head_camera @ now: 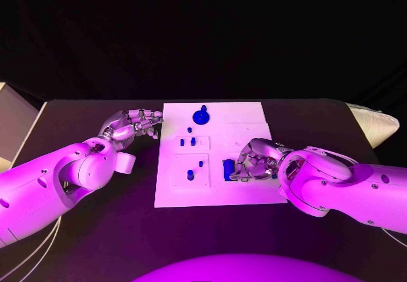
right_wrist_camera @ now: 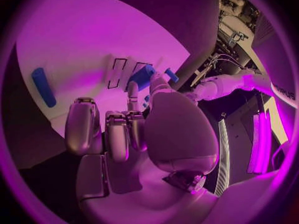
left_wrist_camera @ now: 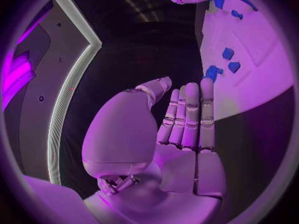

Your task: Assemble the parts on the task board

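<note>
From the head camera you see the task board [head_camera: 216, 194] mid-table with the right hand [head_camera: 254, 161] pinching a blue block [head_camera: 229, 170] at its near right part, while your left wrist view shows the left hand [left_wrist_camera: 181, 134] flat, fingers together, holding nothing beside the board's edge, and your right wrist view shows fingertips [right_wrist_camera: 134, 87] touching that block.

Blue part [head_camera: 229, 170] half hidden behind right robot hand [head_camera: 254, 161]
</note>
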Controlling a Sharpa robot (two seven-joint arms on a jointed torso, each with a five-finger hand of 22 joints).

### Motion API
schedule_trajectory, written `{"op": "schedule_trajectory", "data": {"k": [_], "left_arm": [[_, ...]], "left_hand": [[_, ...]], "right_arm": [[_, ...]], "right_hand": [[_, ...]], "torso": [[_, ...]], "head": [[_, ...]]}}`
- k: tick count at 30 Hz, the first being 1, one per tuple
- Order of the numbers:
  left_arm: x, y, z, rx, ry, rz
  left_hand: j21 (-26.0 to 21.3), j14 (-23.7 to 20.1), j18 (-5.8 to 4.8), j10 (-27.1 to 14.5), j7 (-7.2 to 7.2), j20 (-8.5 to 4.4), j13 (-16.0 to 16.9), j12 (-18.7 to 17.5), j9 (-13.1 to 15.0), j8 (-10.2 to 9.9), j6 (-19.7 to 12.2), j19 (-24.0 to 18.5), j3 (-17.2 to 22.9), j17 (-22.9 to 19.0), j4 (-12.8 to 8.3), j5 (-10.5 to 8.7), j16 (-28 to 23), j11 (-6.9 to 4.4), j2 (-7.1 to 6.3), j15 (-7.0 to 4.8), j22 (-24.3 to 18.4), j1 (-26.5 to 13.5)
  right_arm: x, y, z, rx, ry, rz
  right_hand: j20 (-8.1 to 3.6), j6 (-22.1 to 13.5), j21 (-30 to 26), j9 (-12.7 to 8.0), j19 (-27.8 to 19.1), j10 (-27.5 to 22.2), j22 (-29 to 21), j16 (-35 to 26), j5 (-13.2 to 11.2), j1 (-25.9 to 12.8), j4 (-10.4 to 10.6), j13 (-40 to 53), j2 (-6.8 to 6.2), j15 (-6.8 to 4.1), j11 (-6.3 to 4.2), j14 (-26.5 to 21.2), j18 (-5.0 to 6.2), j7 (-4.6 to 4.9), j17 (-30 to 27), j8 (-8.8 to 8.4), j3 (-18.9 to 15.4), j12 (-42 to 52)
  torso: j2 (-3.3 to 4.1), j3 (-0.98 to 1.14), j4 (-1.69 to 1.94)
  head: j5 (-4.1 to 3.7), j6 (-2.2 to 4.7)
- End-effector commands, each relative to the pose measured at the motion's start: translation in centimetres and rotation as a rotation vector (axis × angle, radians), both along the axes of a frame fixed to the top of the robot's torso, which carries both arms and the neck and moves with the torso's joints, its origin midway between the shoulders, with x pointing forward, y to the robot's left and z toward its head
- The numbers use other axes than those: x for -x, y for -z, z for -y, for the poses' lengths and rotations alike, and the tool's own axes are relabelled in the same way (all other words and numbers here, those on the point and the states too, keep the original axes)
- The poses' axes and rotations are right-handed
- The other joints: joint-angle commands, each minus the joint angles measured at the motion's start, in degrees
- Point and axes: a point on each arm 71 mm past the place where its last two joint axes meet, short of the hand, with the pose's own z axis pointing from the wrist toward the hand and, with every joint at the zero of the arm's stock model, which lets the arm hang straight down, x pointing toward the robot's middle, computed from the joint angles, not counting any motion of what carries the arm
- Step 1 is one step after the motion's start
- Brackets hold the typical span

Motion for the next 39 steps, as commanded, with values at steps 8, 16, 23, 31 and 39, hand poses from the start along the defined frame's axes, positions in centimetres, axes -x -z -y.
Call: {"op": "schedule_trajectory", "data": {"k": [8,16,23,31,39], "left_arm": [[0.08,-0.04,0.17,0.011,0.014,0.002],[0.09,-0.04,0.09,0.010,0.011,0.001],[0.11,-0.04,0.00,0.008,0.010,0.000],[0.12,-0.04,-0.02,0.008,0.010,0.000],[0.13,-0.02,-0.05,0.008,0.010,0.000]], "left_hand": [[-0.3,-0.3,0.34,-0.5,0.12,-0.02,-0.1,0.4,-0.1,0.4,-0.4,0.3,0.0,0.1,0.4,0.39,0.2,-0.09,-0.06,0.23,-0.1,-0.4],[-0.3,-0.3,0.34,-0.5,0.12,-0.02,-0.1,0.4,-0.1,0.4,-0.4,0.3,0.0,0.1,0.4,0.39,0.2,-0.09,-0.06,0.23,-0.1,-0.4],[-0.4,-0.3,0.34,-0.5,0.12,-0.02,-0.1,0.4,-0.1,0.4,-0.4,0.3,0.0,0.1,0.5,0.39,0.2,-0.08,0.00,0.24,-0.1,-0.4],[-0.4,-0.4,0.34,-0.5,0.11,-0.02,-0.1,0.5,-0.1,0.4,-0.4,0.3,0.1,0.1,0.4,0.40,0.2,-0.09,-0.01,0.23,-0.1,-0.4],[-0.4,-0.4,0.34,-0.5,0.11,-0.02,-0.1,0.5,-0.1,0.4,-0.4,0.3,0.1,0.1,0.4,0.40,0.2,-0.09,-0.01,0.23,-0.1,-0.4]], "right_arm": [[-0.50,0.22,-0.11,0.058,0.000,0.042],[-0.45,0.63,-0.12,0.043,-0.019,-0.014],[-0.34,0.82,-0.21,0.031,-0.043,-0.045],[-0.12,0.94,-0.46,0.028,-0.065,-0.066],[-0.16,0.80,-0.38,0.032,-0.059,-0.041]], "right_hand": [[-0.26,0.3,-0.2,-0.4,0.5,4.5,1.4,0.3,-1.2,2.0,0.0,12.9,1.06,-0.57,-0.56,5.6,-0.45,-0.30,13.4,-0.21,2.7,0.1],[-0.27,0.4,-0.4,-0.6,0.4,4.5,1.3,0.3,-0.9,1.8,0.0,13.0,-1.10,-0.54,-0.50,5.6,-0.42,-0.22,13.4,-0.26,3.1,0.1],[-0.23,0.4,-0.5,-0.7,0.4,4.5,1.3,0.3,-0.9,2.5,-0.1,13.0,-2.82,-0.49,-0.44,5.6,-0.41,-0.15,13.5,-0.28,3.4,0.1],[-0.16,0.5,-0.5,-0.8,0.4,4.5,1.5,0.4,-2.3,3.2,-0.1,13.0,-4.12,-0.40,-0.33,5.6,-0.44,-0.03,13.6,-0.21,3.3,0.1],[-0.15,0.5,-0.4,-0.8,0.5,4.5,1.6,0.4,-2.6,3.2,-0.1,12.9,-4.23,-0.39,-0.31,5.7,-0.47,0.00,13.6,-0.18,3.2,-0.1]], "torso": [[0.03,0.00,-0.04],[0.04,0.00,-0.03],[-0.01,0.03,0.01],[0.00,0.00,-0.01],[-0.02,-0.01,0.00]], "head": [[0.22,-0.10],[0.18,-0.15],[0.28,-0.25],[0.31,-0.29],[0.28,-0.31]]}}
